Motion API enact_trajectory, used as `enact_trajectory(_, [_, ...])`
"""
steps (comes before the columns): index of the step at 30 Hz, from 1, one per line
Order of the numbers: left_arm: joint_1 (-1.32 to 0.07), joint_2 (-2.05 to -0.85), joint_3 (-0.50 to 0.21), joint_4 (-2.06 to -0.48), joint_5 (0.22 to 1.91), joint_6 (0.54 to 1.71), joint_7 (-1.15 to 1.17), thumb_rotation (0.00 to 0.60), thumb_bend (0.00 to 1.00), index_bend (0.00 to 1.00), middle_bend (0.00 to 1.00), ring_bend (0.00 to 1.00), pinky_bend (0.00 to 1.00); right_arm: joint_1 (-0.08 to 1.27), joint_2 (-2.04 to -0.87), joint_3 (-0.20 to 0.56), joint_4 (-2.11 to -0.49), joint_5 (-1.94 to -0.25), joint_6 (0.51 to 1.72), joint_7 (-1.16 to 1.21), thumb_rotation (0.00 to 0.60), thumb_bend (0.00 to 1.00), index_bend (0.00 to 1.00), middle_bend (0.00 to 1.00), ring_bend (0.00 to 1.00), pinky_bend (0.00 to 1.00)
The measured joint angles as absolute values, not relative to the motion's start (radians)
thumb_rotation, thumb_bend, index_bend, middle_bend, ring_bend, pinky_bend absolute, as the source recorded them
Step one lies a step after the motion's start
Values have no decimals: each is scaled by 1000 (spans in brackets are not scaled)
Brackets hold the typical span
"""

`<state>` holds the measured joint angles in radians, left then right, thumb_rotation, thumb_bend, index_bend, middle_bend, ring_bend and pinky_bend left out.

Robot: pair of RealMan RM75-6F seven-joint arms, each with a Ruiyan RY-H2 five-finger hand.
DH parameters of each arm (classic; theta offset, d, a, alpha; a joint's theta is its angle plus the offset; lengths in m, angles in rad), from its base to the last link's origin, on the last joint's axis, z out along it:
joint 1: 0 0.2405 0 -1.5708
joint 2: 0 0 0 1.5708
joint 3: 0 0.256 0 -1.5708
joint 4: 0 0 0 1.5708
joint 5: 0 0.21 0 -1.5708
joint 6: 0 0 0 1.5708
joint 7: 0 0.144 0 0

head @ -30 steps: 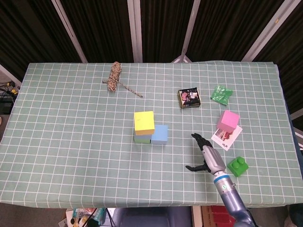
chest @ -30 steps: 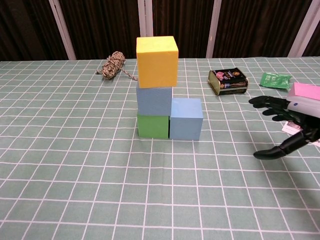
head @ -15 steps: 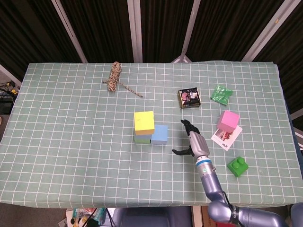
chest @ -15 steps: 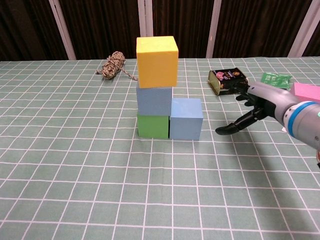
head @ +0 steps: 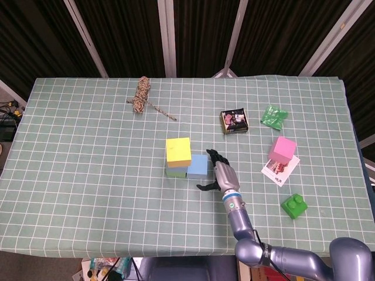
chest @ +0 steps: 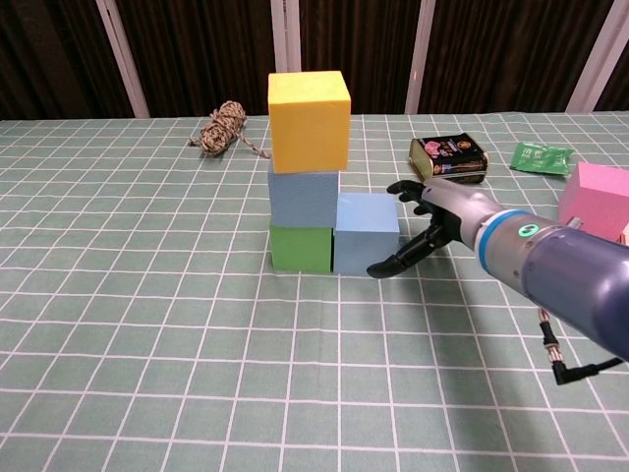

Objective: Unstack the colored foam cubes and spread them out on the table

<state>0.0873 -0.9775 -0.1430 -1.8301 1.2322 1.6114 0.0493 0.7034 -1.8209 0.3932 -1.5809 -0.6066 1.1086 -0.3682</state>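
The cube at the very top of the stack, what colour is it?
Yellow. The top cube shows best in the chest view, sitting on a blue one.

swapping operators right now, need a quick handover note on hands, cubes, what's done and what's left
Right hand: open, holding nothing, fingers spread beside the lone blue cube; whether they touch it is unclear.
Left hand: not in view.
Cubes: the stack is yellow cube on top, a blue-grey cube in the middle, green cube at the bottom; the lone blue cube stands against its right side. The pink cube sits apart to the right, by a paper card.
Done: the pink cube lies apart.
Left: take down the three stacked cubes, pull the blue one away, spread all out.
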Motion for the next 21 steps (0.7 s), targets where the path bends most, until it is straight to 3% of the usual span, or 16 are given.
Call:
enact_trajectory(5, [84,-974,-146,-1829,1224,1604,44,600,169,149,0,0,0,748,-1856,432,-1536,-568,1136,-406,600,151,2,34,15,0])
enact_trajectory(8, [82,-973,-149,-1829,1217,1599,44,600,169,148,0,0,0,753,-1863,439,-1528,-565,1149,-408,600,151,29,180,70,0])
enact_trajectory(11, [80,-972,-146,-1832,1218,1593,48,600,169,148,0,0,0,755,-1871,437,-1516,-568,1163,-411,600,151,93,324,163,0])
enact_trajectory(15, [77,-968,-136,-1837,1232,1583,51,600,170,149,0,0,0,757,-1884,428,-1498,-571,1176,-418,600,174,199,538,370,9])
enact_trajectory(18, [76,-967,-130,-1839,1242,1581,53,600,170,148,0,0,0,756,-1893,423,-1488,-582,1174,-408,600,270,307,702,549,135])
enact_trajectory(21, [75,-966,-129,-1838,1242,1580,50,600,170,148,0,0,0,752,-1905,421,-1475,-606,1176,-380,600,313,339,737,590,176])
